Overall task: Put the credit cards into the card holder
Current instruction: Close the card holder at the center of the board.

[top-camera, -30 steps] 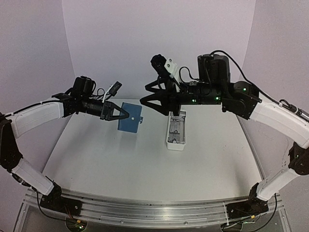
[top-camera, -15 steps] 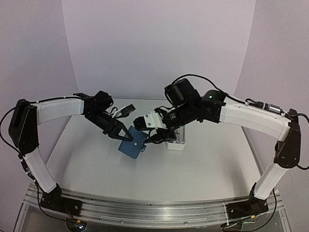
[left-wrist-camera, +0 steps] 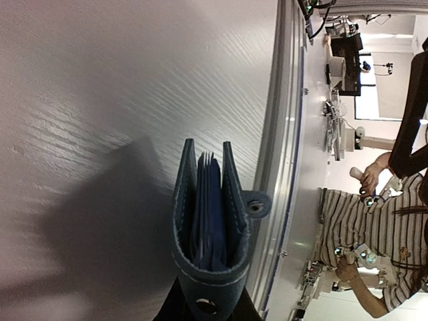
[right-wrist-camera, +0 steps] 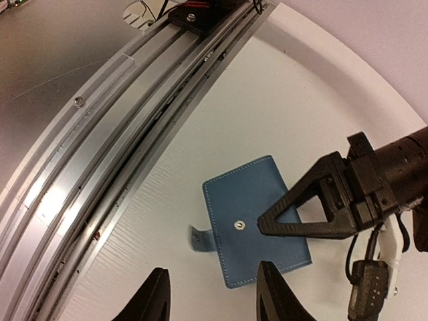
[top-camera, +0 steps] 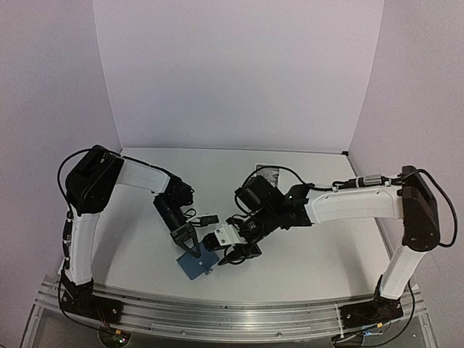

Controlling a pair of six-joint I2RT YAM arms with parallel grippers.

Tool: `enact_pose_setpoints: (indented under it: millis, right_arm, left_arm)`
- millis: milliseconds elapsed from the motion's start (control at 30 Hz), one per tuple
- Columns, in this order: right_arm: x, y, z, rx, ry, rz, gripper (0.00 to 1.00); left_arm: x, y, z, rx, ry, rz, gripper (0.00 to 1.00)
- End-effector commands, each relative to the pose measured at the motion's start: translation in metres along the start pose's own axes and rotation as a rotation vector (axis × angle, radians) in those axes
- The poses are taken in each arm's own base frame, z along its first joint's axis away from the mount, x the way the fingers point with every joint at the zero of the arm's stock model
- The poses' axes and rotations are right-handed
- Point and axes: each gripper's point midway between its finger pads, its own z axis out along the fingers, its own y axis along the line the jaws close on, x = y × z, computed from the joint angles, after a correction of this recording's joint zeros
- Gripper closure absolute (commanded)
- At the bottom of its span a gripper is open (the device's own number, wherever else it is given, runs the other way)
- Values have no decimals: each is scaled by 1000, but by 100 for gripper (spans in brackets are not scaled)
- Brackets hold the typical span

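Card holder [right-wrist-camera: 241,200]: small blue folding wallet-like case with pale stitching, pinched at one edge by the left gripper and reaching out past its fingertips. Edge-on from the left wrist, parted into a narrow V with blue leaves inside. Cannot tell what lies between the leaves, nor whether the far edge touches the table.
Snap tab [right-wrist-camera: 200,239]: short blue strap on the holder's edge away from the left gripper, sticking out sideways.
Snap stud [right-wrist-camera: 239,226]: small metal dot mid-face on the holder, just beside the left gripper's tip.
Left gripper [top-camera: 191,249]: black, triangular, closed tight on the holder's edge, pointing down.
Right gripper [right-wrist-camera: 214,294]: black fingers [right-wrist-camera: 157,297] part open, nothing between them. Just beside the holder on the side away from the left gripper, not touching it.
Table [top-camera: 304,254]: white, faintly grained top beneath both grippers, with the holder's shadow on it.
Rail [right-wrist-camera: 134,120]: grooved aluminium strip along the table's edge, near the holder, beyond the snap tab.
Tray [top-camera: 267,172]: long narrow white tray, well apart from both grippers, mostly hidden behind the right arm.
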Motion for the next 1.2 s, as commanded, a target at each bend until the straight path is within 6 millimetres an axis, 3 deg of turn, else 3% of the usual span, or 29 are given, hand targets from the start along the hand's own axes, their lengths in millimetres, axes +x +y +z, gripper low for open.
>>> enact_pose_setpoints:
  millis: [0,33,133,267,400,467,567,633,700,767,833,933,967,1033,1167]
  right_arm:
    - [-9,-3,19,25,-93,29,57]
    - [-4,0,27,13,-86,37,57]
    - [3,4,36,-1,-90,55,57]
    - [18,-2,48,33,-59,112,57]
    - [28,-15,61,52,-31,218,62]
    - [25,-29,62,65,-73,299,65]
    - [25,-33,63,38,-105,355,70]
    - [23,-25,63,-5,-132,366,75]
    - [25,-26,66,-8,-126,381,76]
    - [28,-27,70,-11,-122,394,77]
    - [28,-24,71,-36,-137,394,76]
    - [27,-15,71,-80,-159,391,72]
    - [27,-13,71,-92,-163,394,72]
    - [28,-11,73,-104,-163,408,72]
    - [31,-9,75,-112,-150,412,72]
  left_arm:
    - [-19,24,0,-86,6,42,79]
    - [-23,31,-1,-116,9,59,68]
    - [-25,45,-8,-213,40,120,51]
    - [-31,51,-20,-286,60,189,41]
    - [-44,41,-41,-291,11,187,41]
    - [-40,31,-57,-283,-39,135,44]
    - [-25,24,-58,-294,-54,70,46]
    - [-13,2,-62,-300,-109,79,46]
    - [-8,-13,-66,-328,-165,160,46]
    - [-8,-32,-72,-368,-243,357,45]
    - [14,-61,-70,-398,-289,662,40]
    - [64,-78,-45,-442,-264,1073,26]
    - [77,-77,-35,-458,-230,1202,22]
    - [87,-68,-22,-510,-178,1297,20]
    - [84,-51,-10,-511,-107,1279,19]
